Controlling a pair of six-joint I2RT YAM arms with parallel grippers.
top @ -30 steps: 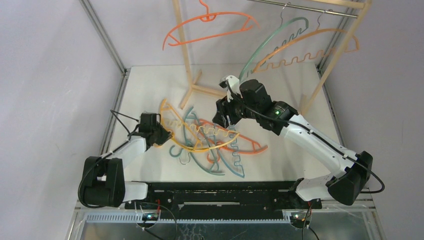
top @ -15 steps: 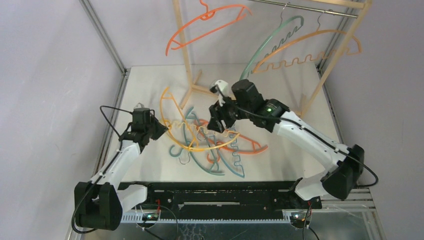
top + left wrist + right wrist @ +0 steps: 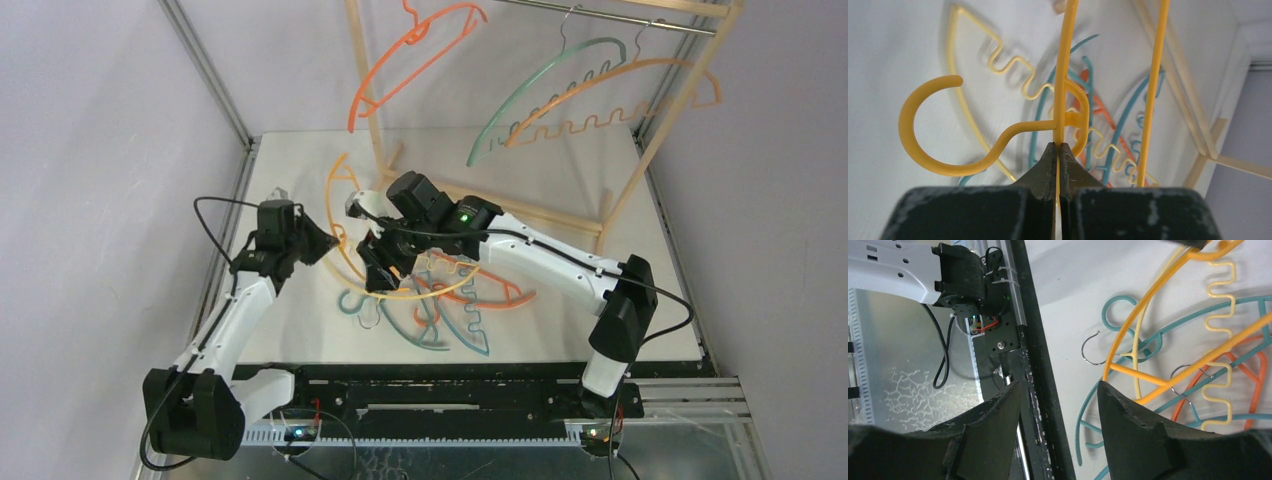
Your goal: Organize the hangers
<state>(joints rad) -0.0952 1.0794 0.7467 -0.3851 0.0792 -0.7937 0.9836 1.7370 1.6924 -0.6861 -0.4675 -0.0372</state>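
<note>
My left gripper point(image 3: 322, 241) is shut on the shoulder bar of a yellow hanger point(image 3: 1064, 60), just beside its hook point(image 3: 923, 127), and holds it lifted and tilted over the table; its long arm point(image 3: 430, 294) still reaches down to the pile. More hangers point(image 3: 455, 305) in teal, orange and pale yellow lie tangled on the white table. My right gripper point(image 3: 372, 272) hovers open over the pile's left side, with nothing between its jaws, one fingertip point(image 3: 1105, 392) close to the yellow hanger's end point(image 3: 1148, 305). An orange hanger point(image 3: 415, 50), a teal one point(image 3: 545, 92) and an orange-yellow one point(image 3: 610, 100) hang on the rod.
The pale wooden rack frame point(image 3: 372, 120) with its metal rod point(image 3: 620, 16) stands at the back, its foot bar point(image 3: 520, 205) lying across the table behind my right arm. A black rail point(image 3: 1035, 370) runs along the near table edge.
My left arm has raised the yellow hanger. My right arm has swung left and down over the pile. The hung orange hanger has swung to a steeper tilt.
</note>
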